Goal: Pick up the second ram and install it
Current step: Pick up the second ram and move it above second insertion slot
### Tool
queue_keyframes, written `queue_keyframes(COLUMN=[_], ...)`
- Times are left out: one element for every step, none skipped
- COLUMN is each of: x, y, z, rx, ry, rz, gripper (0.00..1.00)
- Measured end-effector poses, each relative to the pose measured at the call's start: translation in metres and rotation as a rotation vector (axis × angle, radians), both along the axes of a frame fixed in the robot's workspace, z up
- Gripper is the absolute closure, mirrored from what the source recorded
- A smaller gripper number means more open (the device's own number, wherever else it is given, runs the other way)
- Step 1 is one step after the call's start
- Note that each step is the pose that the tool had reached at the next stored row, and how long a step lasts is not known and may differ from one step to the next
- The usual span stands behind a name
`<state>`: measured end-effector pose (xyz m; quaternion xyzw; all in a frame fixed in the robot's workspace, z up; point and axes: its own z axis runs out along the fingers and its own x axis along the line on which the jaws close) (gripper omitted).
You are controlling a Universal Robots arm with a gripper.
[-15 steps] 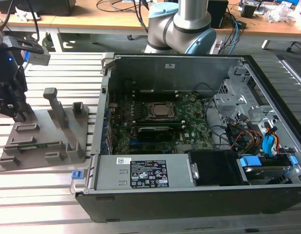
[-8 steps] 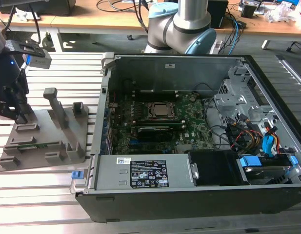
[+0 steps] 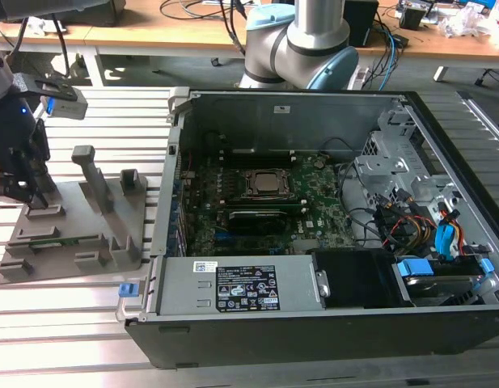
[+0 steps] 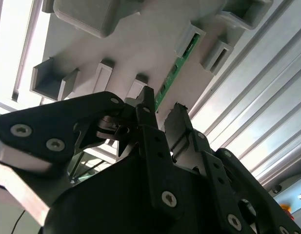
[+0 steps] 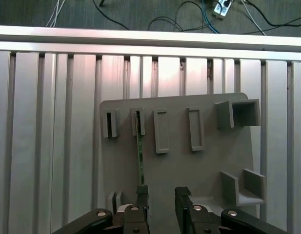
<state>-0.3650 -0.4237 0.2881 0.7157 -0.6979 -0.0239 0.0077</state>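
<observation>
The second ram (image 5: 140,156) is a thin green stick standing on edge in a slot of the grey holder tray (image 5: 213,161). In the exterior view the ram (image 3: 59,240) lies low in the tray (image 3: 112,218) at that view's left. My gripper (image 5: 162,194) hovers just over one end of the stick. It is open, with a clear gap between its black fingers (image 5: 142,192). In the first wrist view the ram lines up with one finger. In the second wrist view the ram (image 4: 178,66) runs toward the gap of the gripper (image 4: 162,105). The gripper (image 3: 27,194) holds nothing.
An open computer case (image 3: 314,307) fills the exterior view's middle and right, with the green motherboard (image 3: 314,206) inside. The robot's base (image 3: 302,40) stands behind the case. The tray rests on a slatted aluminium table (image 5: 43,146) and carries several empty slots and blocks (image 5: 238,114).
</observation>
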Motion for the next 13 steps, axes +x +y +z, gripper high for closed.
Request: queue_keyframes(x=[0.000,0.000,0.000,0.000,0.000,0.000,0.000,0.000,0.000,0.000,0.000,0.000,0.000], y=[0.0000,0.0000,0.0000,0.0000,0.0000,0.0000,0.0000,0.0000,0.0000,-0.0001,-0.0011,-0.0021,-0.0030], z=[-0.0007,-0.0011,-0.0026,-0.0039,-0.0055,-0.0078,-0.0095,-0.0111,-0.0126,-0.0138,-0.0167,-0.0188,-0.0203], rx=[0.0000,0.0000,0.0000,0.0000,0.0000,0.0000,0.0000,0.0000,0.0000,0.0000,0.0000,-0.0001,0.0000], ry=[0.0001,0.0001,0.0000,0.0001,0.0001,0.0001,0.0001,0.0001,0.0000,0.0001,0.0001,0.0002,0.0001], rz=[0.000,0.000,0.000,0.000,0.000,0.000,0.000,0.000,0.000,0.000,0.000,0.000,0.000], gripper=[0.64,0.64,0.64,0.64,0.64,0.64,0.64,0.64,0.64,0.64,0.64,0.64,0.64])
